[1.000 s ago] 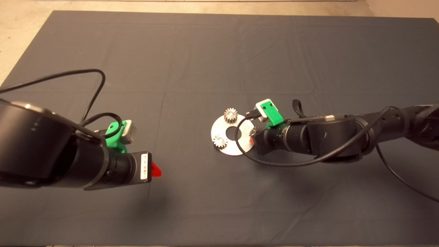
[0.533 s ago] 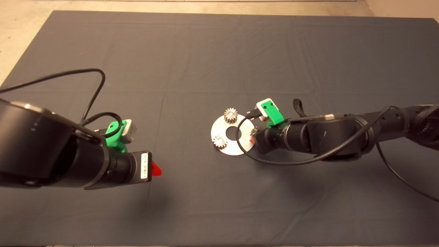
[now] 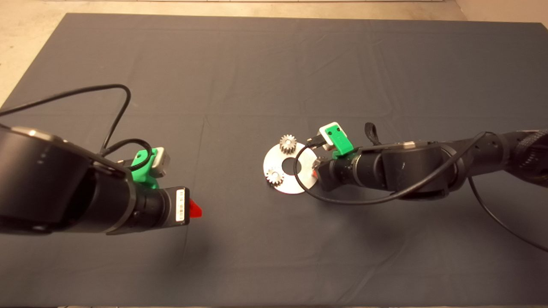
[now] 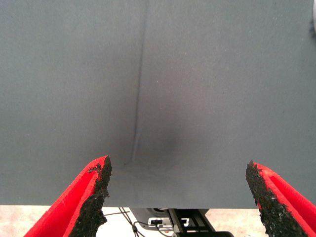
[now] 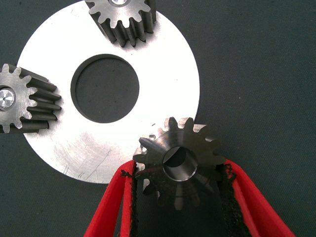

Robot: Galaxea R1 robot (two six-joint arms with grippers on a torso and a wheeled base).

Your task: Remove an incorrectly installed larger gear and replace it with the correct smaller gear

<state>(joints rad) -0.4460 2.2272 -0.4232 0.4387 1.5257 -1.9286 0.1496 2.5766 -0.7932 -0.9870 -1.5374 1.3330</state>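
Observation:
My right gripper (image 5: 177,170) is shut on the smaller gear (image 5: 180,163), a dark steel pinion with a central bore. It holds the gear at the rim of the round silver plate (image 5: 59,143). In the head view the right gripper (image 3: 316,169) sits at the right edge of the plate (image 3: 299,182), and only a sliver of the held gear (image 3: 317,161) shows. Two matching small pinions (image 3: 288,143) (image 3: 274,176) stand on the plate. My left gripper (image 4: 180,170) is open and empty above bare mat, at the left (image 3: 195,209). The larger gear is out of view.
The plate has a wide centre hole (image 5: 104,88). A black cable (image 3: 342,201) loops from the right wrist down beside the plate. Another cable (image 3: 115,111) arcs above the left arm. The dark mat (image 3: 274,64) stretches far on all sides.

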